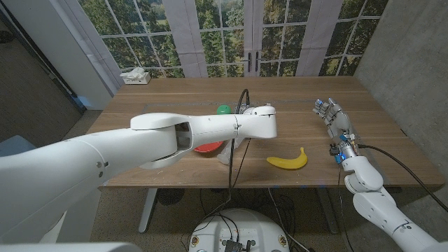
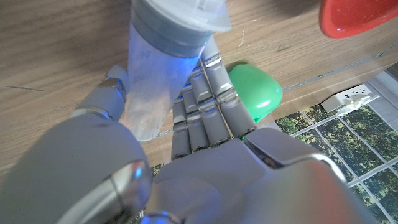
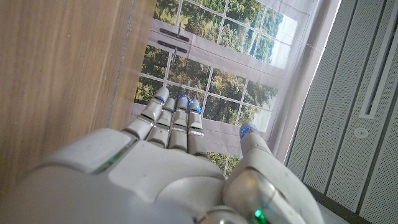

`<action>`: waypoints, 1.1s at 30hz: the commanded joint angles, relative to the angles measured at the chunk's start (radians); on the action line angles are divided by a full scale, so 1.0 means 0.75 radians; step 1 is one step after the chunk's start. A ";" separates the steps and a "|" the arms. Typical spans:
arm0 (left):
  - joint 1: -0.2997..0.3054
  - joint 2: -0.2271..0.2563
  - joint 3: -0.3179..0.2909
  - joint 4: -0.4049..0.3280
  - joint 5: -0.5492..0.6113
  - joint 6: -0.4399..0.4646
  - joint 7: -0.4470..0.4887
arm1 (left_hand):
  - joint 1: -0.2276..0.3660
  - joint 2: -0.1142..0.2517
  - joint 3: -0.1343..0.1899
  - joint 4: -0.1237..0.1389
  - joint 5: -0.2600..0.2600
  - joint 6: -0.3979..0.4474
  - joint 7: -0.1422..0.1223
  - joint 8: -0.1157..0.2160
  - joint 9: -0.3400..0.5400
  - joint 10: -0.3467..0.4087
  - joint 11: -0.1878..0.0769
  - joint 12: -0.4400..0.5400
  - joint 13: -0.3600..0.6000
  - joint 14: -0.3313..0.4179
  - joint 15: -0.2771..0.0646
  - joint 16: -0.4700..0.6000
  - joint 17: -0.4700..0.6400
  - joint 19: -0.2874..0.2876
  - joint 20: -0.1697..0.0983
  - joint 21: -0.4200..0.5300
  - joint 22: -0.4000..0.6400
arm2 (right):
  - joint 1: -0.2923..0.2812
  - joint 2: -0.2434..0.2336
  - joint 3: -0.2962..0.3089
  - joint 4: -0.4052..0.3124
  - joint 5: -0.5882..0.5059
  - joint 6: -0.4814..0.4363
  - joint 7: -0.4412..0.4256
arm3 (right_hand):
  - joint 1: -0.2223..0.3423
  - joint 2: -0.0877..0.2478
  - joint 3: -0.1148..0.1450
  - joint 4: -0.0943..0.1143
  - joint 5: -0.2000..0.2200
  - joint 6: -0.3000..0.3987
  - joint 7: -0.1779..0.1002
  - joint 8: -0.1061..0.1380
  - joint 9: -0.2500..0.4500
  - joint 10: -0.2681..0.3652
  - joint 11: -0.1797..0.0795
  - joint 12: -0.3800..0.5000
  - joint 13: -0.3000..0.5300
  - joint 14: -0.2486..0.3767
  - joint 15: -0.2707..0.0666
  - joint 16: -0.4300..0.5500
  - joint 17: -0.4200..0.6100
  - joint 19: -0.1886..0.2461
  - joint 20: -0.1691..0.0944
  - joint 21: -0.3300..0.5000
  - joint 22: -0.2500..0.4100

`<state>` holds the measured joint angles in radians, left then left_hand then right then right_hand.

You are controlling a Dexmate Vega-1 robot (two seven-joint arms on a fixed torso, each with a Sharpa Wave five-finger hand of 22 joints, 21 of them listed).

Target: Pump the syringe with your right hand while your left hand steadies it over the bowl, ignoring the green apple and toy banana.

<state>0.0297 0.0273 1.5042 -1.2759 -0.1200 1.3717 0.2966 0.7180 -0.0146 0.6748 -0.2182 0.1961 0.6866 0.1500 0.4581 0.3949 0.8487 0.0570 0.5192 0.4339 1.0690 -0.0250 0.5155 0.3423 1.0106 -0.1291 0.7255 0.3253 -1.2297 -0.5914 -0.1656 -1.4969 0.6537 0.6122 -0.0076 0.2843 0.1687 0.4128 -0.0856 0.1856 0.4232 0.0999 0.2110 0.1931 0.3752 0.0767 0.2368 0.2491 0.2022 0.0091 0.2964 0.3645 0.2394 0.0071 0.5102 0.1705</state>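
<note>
Syringe, a wide translucent plastic barrel with a grey flange [image 2: 163, 59], stands between the thumb and the curled fingers [image 2: 205, 106] of the left hand [image 2: 186, 149], which holds it. I judge it light, stiff and smooth, so it may slip; the grip on the barrel seems right, leaving the plunger end free. Beyond the fingertips lie the green apple [image 2: 256, 92] and the red bowl [image 2: 357, 15]. The right hand [image 1: 334, 119] holds nothing, fingers partly bent and close together, well away from the syringe, past the yellow toy banana [image 1: 289, 161].
</note>
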 commanded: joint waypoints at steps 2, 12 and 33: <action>0.089 0.071 -0.137 -0.115 0.069 -0.051 0.067 | 0.312 0.256 0.039 0.052 -0.009 0.099 -0.072 0.034 0.084 0.326 -0.323 0.059 0.124 0.276 -0.279 0.037 0.066 0.033 -0.115 0.098 0.044 | 0.005 -0.011 0.003 -0.013 -0.017 -0.015 -0.013 | 0.003 -0.004 0.007 -0.001 0.005 0.014 0.001 0.002 0.006 0.011 0.000 0.005 0.004 0.012 0.003 0.010 0.004 0.011 0.001 -0.007 0.001; 0.208 0.188 -0.335 -0.307 0.081 -0.132 0.107 | 0.349 0.251 0.039 0.055 -0.014 0.094 -0.058 0.045 0.170 0.355 -0.336 0.136 0.260 0.302 -0.278 0.040 0.116 0.020 -0.116 0.207 0.077 | 0.014 -0.012 -0.001 -0.025 -0.031 -0.034 -0.031 | 0.002 -0.005 0.008 -0.002 0.005 0.014 0.001 0.001 0.006 0.010 -0.002 0.005 0.007 0.011 0.003 0.011 0.006 0.014 0.001 -0.015 0.001; 0.457 0.331 -0.709 -0.605 -0.020 -0.245 0.133 | 0.369 0.244 0.041 0.053 -0.010 0.107 -0.044 0.044 0.206 0.369 -0.330 0.133 0.288 0.328 -0.277 0.027 0.119 0.002 -0.115 0.284 0.087 | -0.040 -0.023 0.007 -0.138 -0.102 -0.079 -0.134 | 0.000 -0.007 0.009 -0.004 0.004 0.015 -0.001 -0.001 0.007 0.009 -0.003 0.004 0.011 0.009 0.004 0.010 0.008 0.016 0.002 -0.029 0.002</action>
<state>0.2902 0.2172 1.1028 -1.6200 -0.0818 1.2272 0.4065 0.7615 -0.0581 0.6650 -0.2085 0.1795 0.7081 0.1610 0.4847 0.5486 0.8669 0.0604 0.6195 0.6471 1.1129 -0.0156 0.5361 0.4294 1.0014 -0.1384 0.9279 0.3901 -1.2371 -0.6048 -0.1658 -1.5588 0.6038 0.5729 -0.0665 0.2844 0.1687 0.4127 -0.0855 0.1856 0.4231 0.0999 0.2110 0.1930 0.3751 0.0767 0.2362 0.2534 0.2021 0.0091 0.2963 0.3692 0.2392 0.0071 0.4916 0.1703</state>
